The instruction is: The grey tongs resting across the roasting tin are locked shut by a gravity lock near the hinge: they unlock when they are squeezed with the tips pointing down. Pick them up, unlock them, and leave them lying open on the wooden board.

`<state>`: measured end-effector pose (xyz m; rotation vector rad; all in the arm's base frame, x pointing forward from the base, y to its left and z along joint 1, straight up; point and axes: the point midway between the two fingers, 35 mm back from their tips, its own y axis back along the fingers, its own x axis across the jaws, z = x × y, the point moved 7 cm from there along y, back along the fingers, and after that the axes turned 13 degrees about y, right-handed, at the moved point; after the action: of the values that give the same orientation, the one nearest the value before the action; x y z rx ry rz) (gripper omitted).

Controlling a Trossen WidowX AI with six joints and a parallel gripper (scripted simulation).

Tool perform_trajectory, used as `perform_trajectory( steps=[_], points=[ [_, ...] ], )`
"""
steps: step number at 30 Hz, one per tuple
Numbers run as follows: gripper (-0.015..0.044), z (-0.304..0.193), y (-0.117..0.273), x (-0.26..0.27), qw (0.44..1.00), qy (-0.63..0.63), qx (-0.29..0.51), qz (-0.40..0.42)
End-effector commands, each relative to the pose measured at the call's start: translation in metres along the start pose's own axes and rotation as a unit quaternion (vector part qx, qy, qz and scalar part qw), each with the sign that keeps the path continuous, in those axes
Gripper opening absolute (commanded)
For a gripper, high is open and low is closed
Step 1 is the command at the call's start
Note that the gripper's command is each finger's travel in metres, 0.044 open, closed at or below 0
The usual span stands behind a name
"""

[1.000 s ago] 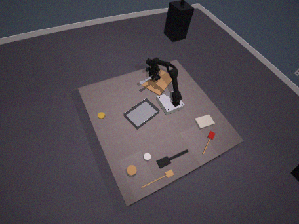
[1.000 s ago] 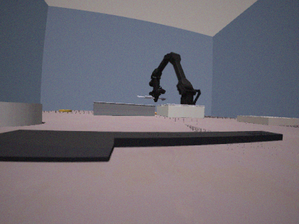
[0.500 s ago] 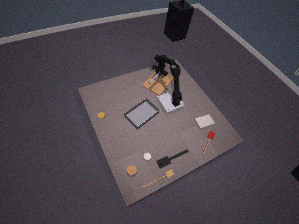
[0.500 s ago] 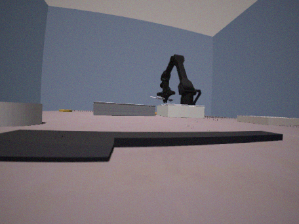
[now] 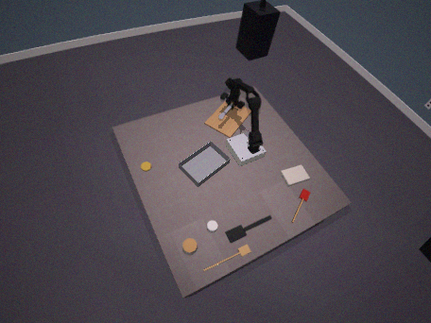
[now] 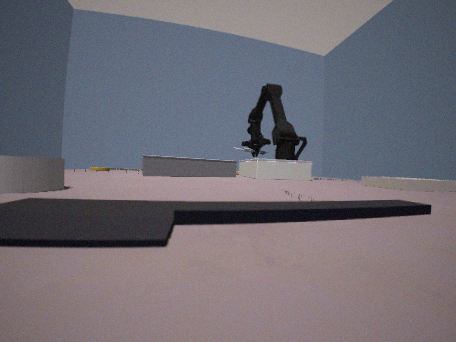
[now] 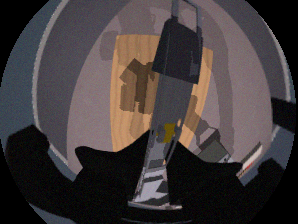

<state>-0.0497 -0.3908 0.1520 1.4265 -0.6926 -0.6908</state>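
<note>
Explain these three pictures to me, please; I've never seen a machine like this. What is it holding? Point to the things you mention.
The machine is a black jointed arm (image 5: 255, 115) (image 6: 281, 112), standing by a low white box (image 5: 242, 153) (image 6: 282, 170). One picture looks down from above, one looks across from table height, and one comes from the arm's own wrist.

Its fingers (image 5: 232, 101) (image 6: 256, 150) are closed on long grey tongs (image 5: 223, 114) (image 7: 172, 100), held above a light wooden board (image 5: 218, 124) (image 7: 125, 120). Also on the table are a grey rectangular roasting tin (image 5: 185, 171) (image 6: 189, 167), a black flat-bladed tool (image 5: 236, 233) (image 6: 90, 220) and a small yellow disc (image 5: 146, 166) (image 6: 99, 169).
</note>
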Motion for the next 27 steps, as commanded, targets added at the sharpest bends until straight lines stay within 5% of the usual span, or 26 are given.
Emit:
perform_trajectory(
  steps=[1, 27],
  points=[
    [-0.015, -0.005, 0.002, 0.002, 0.999, 0.009, -0.032, -0.016],
    [-0.015, -0.071, 0.043, 0.022, 0.883, 0.018, -0.452, -0.126]
  ],
)
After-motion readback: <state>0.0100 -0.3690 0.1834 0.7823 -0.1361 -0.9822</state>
